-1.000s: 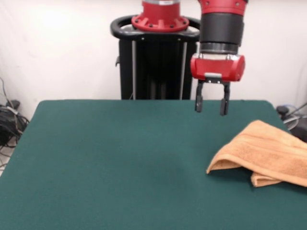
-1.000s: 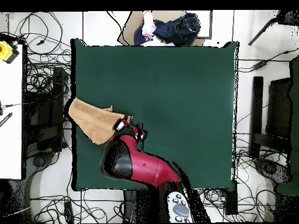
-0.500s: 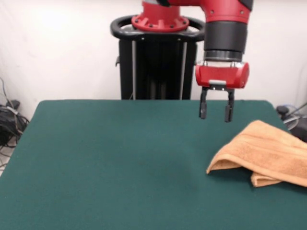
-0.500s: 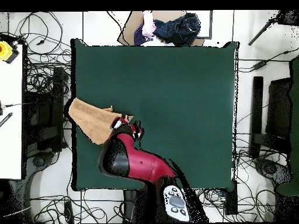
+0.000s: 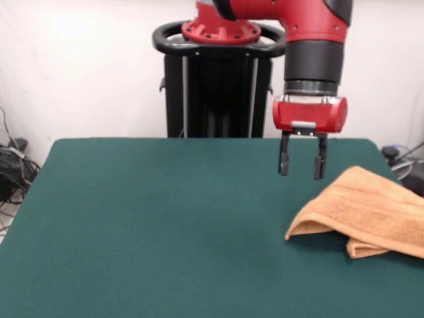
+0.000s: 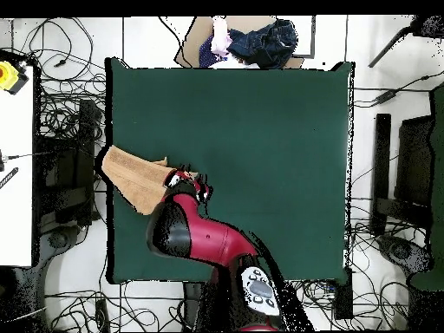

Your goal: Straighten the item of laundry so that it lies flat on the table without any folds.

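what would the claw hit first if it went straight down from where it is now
Probably the bare green table just beside the orange towel; the open claw hangs near its edge, so depth is unclear.

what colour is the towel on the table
Light orange; the towel shows best in the front view, bunched at the edge of the dark green table.
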Controlling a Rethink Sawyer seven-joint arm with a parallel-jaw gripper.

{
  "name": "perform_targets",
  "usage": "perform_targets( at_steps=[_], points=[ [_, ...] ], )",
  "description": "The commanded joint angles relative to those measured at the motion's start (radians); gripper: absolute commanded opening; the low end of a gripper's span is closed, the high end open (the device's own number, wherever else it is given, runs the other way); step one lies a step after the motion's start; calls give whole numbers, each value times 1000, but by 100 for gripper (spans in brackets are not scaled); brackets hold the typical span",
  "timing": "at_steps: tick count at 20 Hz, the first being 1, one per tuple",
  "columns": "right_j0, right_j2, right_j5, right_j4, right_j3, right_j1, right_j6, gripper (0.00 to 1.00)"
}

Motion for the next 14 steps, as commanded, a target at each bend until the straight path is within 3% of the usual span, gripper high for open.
perform_targets(
  at_steps=[1, 14],
  points=[
    [1, 88, -72, 58, -83, 72, 276, 100],
    [-5, 112, -167, 56, -153, 172, 289, 100]
  ],
)
